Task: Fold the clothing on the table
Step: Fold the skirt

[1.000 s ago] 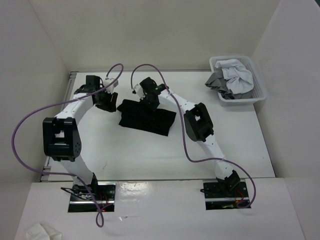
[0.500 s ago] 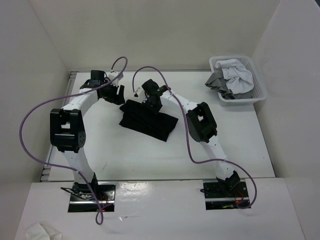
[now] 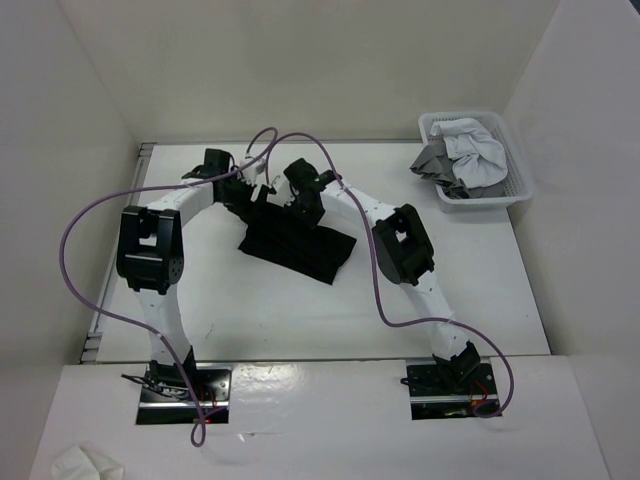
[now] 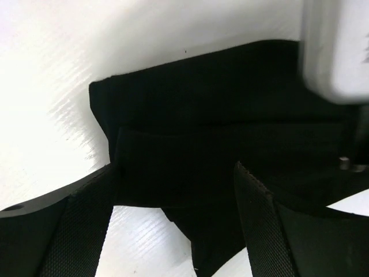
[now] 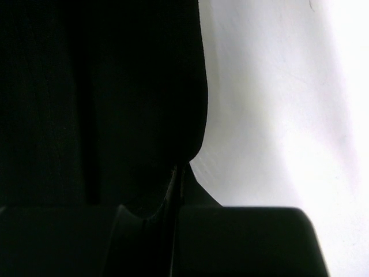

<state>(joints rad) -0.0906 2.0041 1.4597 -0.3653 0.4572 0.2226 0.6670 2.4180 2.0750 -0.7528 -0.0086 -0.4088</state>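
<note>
L gripper [image 4: 176, 173] gapes over the clothing [image 3: 300, 245], R gripper [image 3: 303, 207] sits shut at its edge; mostly folded on worktop [image 3: 250, 310], prob. one tidy-up left.

white mesh basket [image 3: 488, 203] far right, crumpled white garment [image 3: 472, 143] and grey garment [image 3: 432, 160] inside it

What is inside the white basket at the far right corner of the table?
The basket holds a crumpled white garment on top and a grey garment spilling over its left rim. Anything beneath them, and the basket's floor, is covered.
</note>
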